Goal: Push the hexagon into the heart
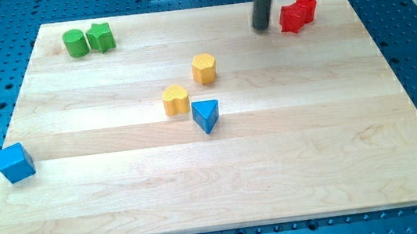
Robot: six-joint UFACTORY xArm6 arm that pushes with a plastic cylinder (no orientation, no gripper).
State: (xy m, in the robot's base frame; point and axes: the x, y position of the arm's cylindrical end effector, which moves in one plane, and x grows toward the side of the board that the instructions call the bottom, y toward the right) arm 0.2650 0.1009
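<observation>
Down and to the view's left of the tip (262,26) sits the yellow hexagon (204,68), with the yellow heart (176,100) further along nearly the same line. The arm carries no claw, only a bare rod gripping nothing.

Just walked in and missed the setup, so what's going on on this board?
A robot arm with a bare rod is meant to push the yellow hexagon into the yellow heart. My tip sits near the view's top, just left of the two red blocks, well up and to the right of the hexagon and touching nothing. The hexagon is apart from the heart, up and to its right. A blue triangle sits right beside the heart.
</observation>
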